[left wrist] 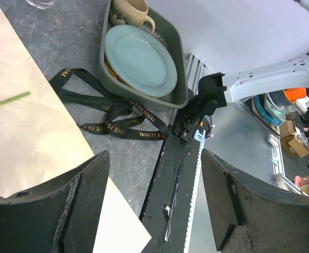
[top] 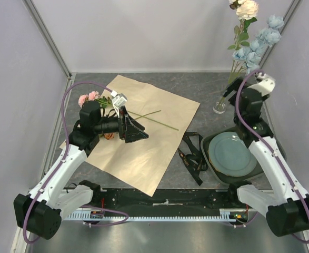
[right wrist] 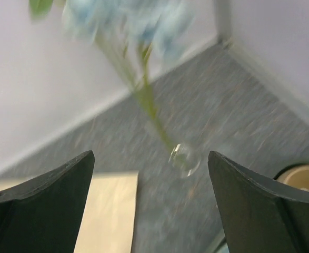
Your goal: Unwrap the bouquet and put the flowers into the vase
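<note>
Flowers go into water: on the grey worktop [top: 196,87], the small clear glass vase [top: 219,108] stands at the far right, a cream-white rose [top: 247,9] and pale blue blossoms [top: 259,42] rising from it. We see the right hand [right wrist: 151,184] facing it, fingers wide apart and empty (that view is blurred). The left hand [left wrist: 151,179], likewise spread and holding nothing, hovers over the flat sheet of orange-tan kraft paper [top: 149,142], where a loose green stem [top: 155,120] lies, pink roses [top: 88,98] at its far-left edge. The black gold-lettered ribbon [top: 193,155] rests between paper and grey tray [top: 207,158].
</note>
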`<action>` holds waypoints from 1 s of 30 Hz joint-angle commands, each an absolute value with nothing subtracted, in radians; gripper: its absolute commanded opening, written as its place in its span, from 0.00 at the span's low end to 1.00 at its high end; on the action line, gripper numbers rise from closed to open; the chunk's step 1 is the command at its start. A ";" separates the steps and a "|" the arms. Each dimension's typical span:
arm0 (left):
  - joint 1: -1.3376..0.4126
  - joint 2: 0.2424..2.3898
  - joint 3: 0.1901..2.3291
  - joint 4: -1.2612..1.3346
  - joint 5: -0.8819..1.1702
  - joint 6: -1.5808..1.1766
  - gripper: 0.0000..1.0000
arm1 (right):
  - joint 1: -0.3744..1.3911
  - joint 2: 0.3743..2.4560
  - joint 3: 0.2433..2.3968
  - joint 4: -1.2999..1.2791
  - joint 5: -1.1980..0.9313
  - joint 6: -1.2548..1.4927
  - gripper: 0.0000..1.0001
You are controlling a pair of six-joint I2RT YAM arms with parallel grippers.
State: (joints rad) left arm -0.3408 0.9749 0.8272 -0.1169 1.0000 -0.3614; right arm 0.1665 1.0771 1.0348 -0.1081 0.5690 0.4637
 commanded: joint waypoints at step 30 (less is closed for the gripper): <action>-0.232 1.595 0.936 0.042 0.012 -1.196 0.67 | 0.742 0.908 0.631 -0.110 0.233 0.428 0.98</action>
State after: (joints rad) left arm -0.2657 1.5444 0.8631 -0.0799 0.1368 -1.0065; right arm 0.7425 0.9916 0.6659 -0.0929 0.2237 0.4534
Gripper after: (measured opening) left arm 0.682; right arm 0.982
